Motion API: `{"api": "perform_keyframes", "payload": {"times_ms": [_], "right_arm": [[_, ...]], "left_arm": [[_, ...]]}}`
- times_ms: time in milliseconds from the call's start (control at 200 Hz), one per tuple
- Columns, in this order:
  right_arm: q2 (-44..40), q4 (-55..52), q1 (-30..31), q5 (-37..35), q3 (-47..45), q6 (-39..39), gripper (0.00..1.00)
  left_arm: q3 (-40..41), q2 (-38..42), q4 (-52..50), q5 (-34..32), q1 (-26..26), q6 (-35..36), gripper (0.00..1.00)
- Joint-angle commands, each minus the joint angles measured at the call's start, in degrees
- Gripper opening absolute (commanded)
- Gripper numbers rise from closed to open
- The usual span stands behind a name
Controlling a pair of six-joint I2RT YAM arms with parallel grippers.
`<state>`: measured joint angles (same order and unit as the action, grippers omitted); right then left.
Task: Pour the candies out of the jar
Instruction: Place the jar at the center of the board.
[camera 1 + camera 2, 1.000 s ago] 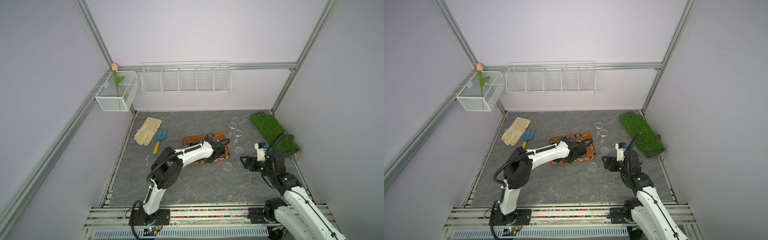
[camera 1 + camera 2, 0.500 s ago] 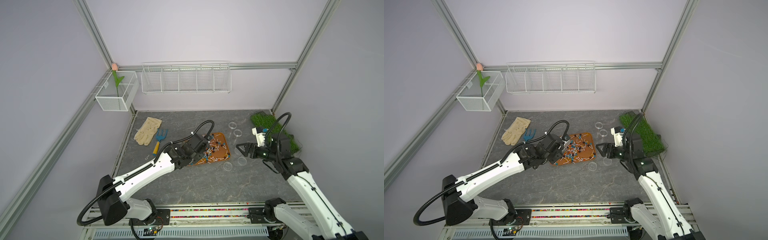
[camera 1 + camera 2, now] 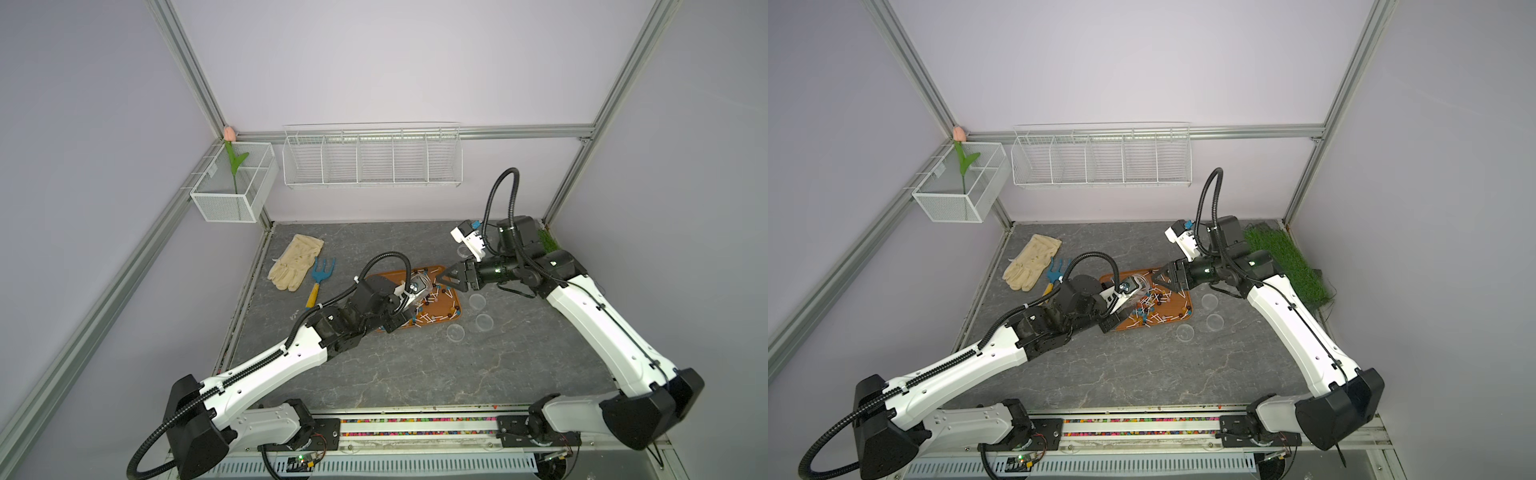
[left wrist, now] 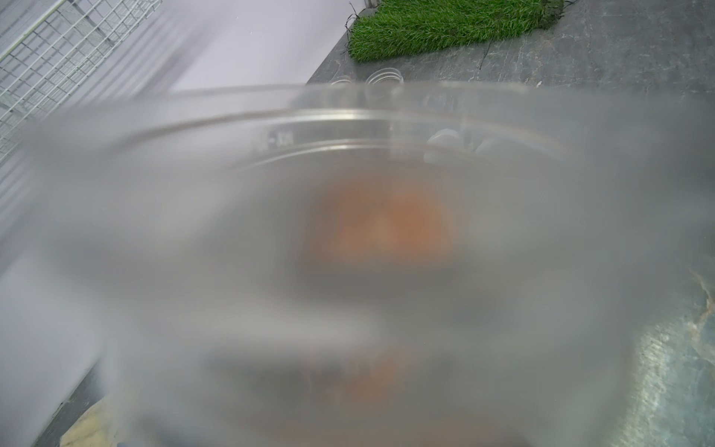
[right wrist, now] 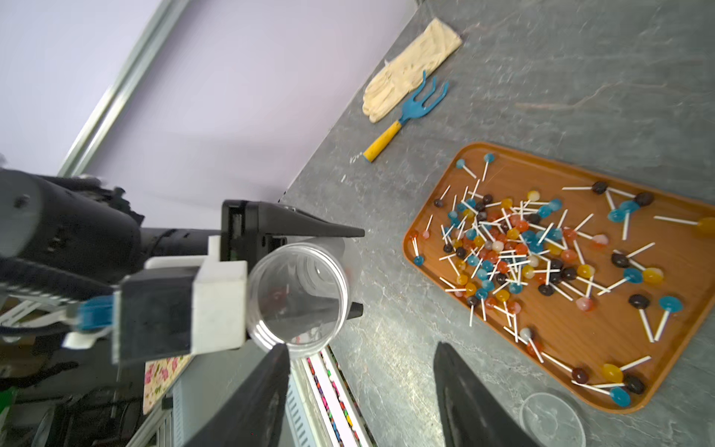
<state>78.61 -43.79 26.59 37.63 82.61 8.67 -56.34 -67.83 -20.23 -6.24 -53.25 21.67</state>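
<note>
Where the desk [image 3: 415, 374] meets the side wall at 10 o'clock, a cream glove [image 3: 296, 262] lies flat. Blue hand rake [image 3: 320, 276] with yellow handle sits just beside it at the glove's 4 o'clock, tines toward 12.

Left gripper [image 5: 356, 271] is clamped on the clear jar [image 5: 298, 298], one finger on each side of the barrel. Jar is held on its side, raised over the tray's 12 o'clock part in both top views, mouth facing the right wrist camera. Left wrist view is almost all blurred jar wall.

Candies [image 5: 514, 247] lie on the brown tray [image 5: 580, 360] near desk centre. Dense heap in one half, loose ones spread across the rest, sticks pointing every way. Heads are blue, orange, dark brown and pink. Every candy I can see is inside the rim.

Right gripper [image 3: 451, 279] hovers at the tray's 1 o'clock corner, jaws apart with nothing between them, tips toward 9 o'clock, near the jar mouth.

Three clear cups [image 3: 477, 301] stand on the desk at the tray's 3 to 5 o'clock, near the rim and apart from each other. Grass mat [image 3: 1287, 266] lies along the wall at 2 o'clock.
</note>
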Motion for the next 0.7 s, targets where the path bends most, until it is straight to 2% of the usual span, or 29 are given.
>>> {"api": "perform_keyframes", "payload": {"times_ms": [0, 360, 545, 595, 695], "right_arm": [[0.64, -1.68, 0.73, -0.19, 0.49, -0.26, 0.54], [3.64, -0.33, 4.37, -1.21, 1.75, -0.03, 0.39], [5.54, -0.18, 5.76, -3.94, 1.94, -0.58, 0.17], [6.08, 0.31, 6.16, -4.38, 2.27, -0.60, 0.08], [7.44, 0.26, 7.45, -7.03, 3.73, -1.17, 0.07]], "left_arm": [[2.22, 1.57, 3.27, 2.23, 0.17, 1.36, 0.57], [3.00, 0.71, 5.72, 3.41, 0.17, 1.63, 0.57], [2.11, -0.73, 7.17, 4.39, 0.16, 3.12, 0.59], [1.72, -1.36, 7.47, 4.55, 0.12, 3.15, 0.59], [1.19, -2.17, 8.06, 4.41, 0.17, 2.88, 0.60]]}}
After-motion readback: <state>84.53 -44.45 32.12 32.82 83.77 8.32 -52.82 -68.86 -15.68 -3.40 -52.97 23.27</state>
